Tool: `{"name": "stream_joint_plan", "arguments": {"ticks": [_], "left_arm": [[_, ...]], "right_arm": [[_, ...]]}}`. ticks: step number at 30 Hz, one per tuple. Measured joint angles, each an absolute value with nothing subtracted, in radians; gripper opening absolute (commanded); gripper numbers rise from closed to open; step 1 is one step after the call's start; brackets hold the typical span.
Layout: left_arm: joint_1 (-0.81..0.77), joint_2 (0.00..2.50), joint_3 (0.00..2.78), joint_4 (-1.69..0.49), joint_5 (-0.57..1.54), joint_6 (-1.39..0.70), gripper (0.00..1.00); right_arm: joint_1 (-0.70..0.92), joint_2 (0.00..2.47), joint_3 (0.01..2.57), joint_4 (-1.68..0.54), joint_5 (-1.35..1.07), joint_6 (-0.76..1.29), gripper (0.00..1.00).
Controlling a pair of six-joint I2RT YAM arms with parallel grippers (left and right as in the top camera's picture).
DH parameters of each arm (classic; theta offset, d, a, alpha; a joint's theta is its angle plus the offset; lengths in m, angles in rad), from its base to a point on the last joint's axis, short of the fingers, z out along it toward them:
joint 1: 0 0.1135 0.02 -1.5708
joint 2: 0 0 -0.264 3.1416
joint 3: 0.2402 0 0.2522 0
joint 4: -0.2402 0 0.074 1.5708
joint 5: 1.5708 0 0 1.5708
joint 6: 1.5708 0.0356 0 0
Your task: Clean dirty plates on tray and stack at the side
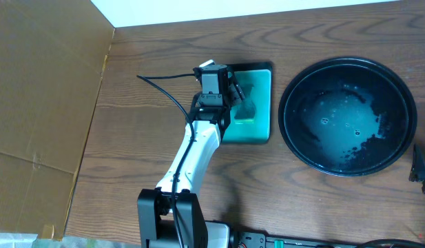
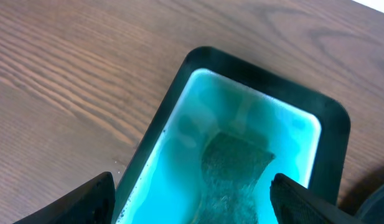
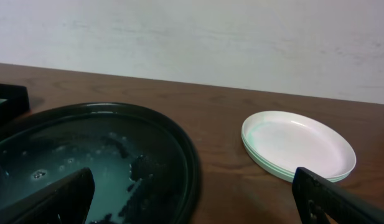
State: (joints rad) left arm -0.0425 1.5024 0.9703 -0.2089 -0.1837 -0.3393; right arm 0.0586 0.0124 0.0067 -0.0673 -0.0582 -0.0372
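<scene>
The plates (image 3: 297, 144) lie in one stack on the wooden table to the right of the tray, white on top with pale green rims under it; they show only in the right wrist view, and no smear shows. The round black tray (image 1: 288, 131) holds wet suds and no plate; it also shows in the right wrist view (image 3: 185, 155). My left gripper (image 2: 192, 202) is open and empty above the green sponge (image 2: 232, 168), and shows in the overhead view (image 1: 233, 91). My right gripper (image 3: 192, 199) is open and empty, low between the tray and the plates, at the overhead's right edge (image 1: 420, 169).
The sponge lies in a small rectangular teal-lined sponge tray (image 2: 179, 81), left of the black tray (image 1: 267, 69). A cardboard sheet (image 1: 40, 103) covers the table's left side. A white wall (image 3: 192, 37) stands behind the table.
</scene>
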Motion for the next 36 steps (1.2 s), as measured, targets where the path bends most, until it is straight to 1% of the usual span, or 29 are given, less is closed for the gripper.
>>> {"name": "stream_joint_plan", "arguments": {"ticks": [9, 11, 15, 19, 21, 24, 27, 32, 36], "left_arm": [[-0.043, 1.502, 0.970, -0.358, -0.183, -0.331, 0.80], [-0.043, 1.499, 0.963, -0.417, -0.183, -0.299, 0.80], [-0.042, 1.421, 0.882, -0.430, -0.159, -0.197, 0.80], [-0.042, 1.211, 0.735, -0.378, -0.094, -0.034, 0.80], [-0.042, 1.065, 0.628, -0.313, -0.075, 0.018, 0.80], [-0.039, 0.799, 0.466, -0.260, -0.057, 0.059, 0.80], [-0.028, 0.514, 0.303, -0.221, -0.067, 0.052, 0.80], [-0.023, 0.288, 0.166, -0.147, -0.115, 0.002, 0.80], [-0.020, 0.214, 0.116, -0.125, -0.129, -0.007, 0.80]], "right_arm": [[0.059, 0.012, 0.007, -0.067, -0.055, -0.037, 0.99], [0.059, 0.012, 0.007, -0.067, -0.055, -0.037, 0.99], [0.059, 0.012, 0.007, -0.067, -0.055, -0.037, 0.99], [0.059, 0.011, 0.007, -0.068, -0.055, -0.037, 0.99], [0.059, 0.012, 0.007, -0.068, -0.054, -0.037, 0.99], [0.059, 0.012, 0.007, -0.068, -0.052, -0.037, 0.99], [0.059, 0.012, 0.007, -0.068, -0.052, -0.037, 0.99], [0.059, 0.011, 0.007, -0.068, -0.052, -0.037, 0.99], [0.059, 0.012, 0.007, -0.068, -0.052, -0.037, 0.99]]}}
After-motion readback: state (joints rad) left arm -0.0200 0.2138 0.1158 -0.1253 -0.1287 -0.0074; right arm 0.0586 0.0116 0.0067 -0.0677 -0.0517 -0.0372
